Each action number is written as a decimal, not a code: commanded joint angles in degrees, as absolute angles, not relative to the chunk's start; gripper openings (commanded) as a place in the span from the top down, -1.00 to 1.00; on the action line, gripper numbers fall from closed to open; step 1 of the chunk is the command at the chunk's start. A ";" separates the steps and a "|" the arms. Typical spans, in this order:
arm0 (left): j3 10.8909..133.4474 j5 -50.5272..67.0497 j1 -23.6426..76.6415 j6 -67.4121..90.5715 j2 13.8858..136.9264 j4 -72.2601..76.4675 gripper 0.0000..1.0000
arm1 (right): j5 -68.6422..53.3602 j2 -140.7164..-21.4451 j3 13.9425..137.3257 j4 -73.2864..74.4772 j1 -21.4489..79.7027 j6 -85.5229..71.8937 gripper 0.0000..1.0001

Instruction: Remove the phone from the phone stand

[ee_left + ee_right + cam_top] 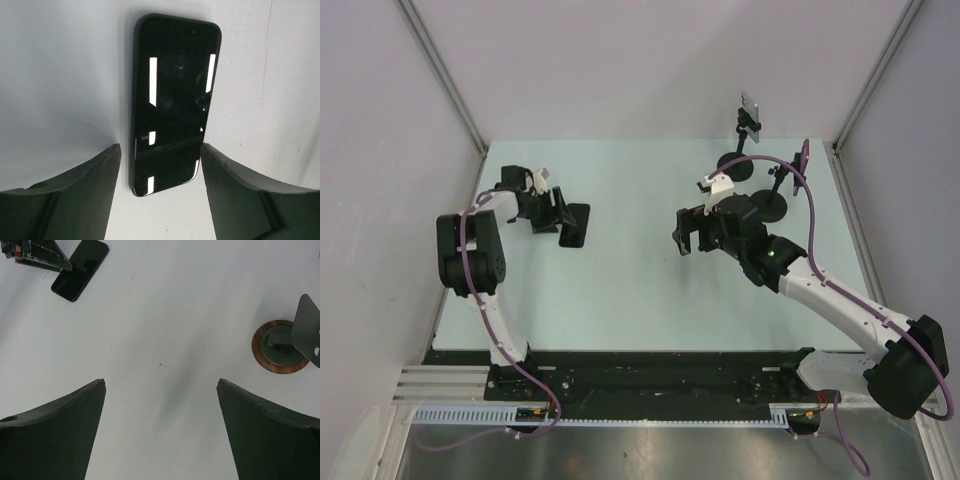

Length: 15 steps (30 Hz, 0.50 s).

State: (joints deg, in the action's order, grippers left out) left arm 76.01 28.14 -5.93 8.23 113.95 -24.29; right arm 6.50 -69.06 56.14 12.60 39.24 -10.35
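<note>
On the pale table (620, 290) the phone (175, 90) lies flat inside the wide-parted left tool (160, 150).

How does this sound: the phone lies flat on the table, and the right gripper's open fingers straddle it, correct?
Not quite: it is the left gripper whose open fingers straddle the phone, flat on the table, as the left wrist view shows.

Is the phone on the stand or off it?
Off. The phone lies flat on the table, screen up, apart from the phone stand.
</note>
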 commanded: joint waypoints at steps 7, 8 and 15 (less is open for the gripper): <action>71.90 28.21 -3.08 9.41 112.15 -27.60 -0.43 | 8.70 -68.12 56.43 12.39 39.11 -8.79 -0.98; 71.72 28.39 -2.99 9.58 112.24 -27.60 -0.44 | 8.79 -68.12 56.43 12.48 39.11 -8.62 -0.98; 70.93 25.14 -2.72 9.49 111.01 -27.60 -0.44 | 10.98 -67.76 56.51 13.71 38.94 -6.60 -0.99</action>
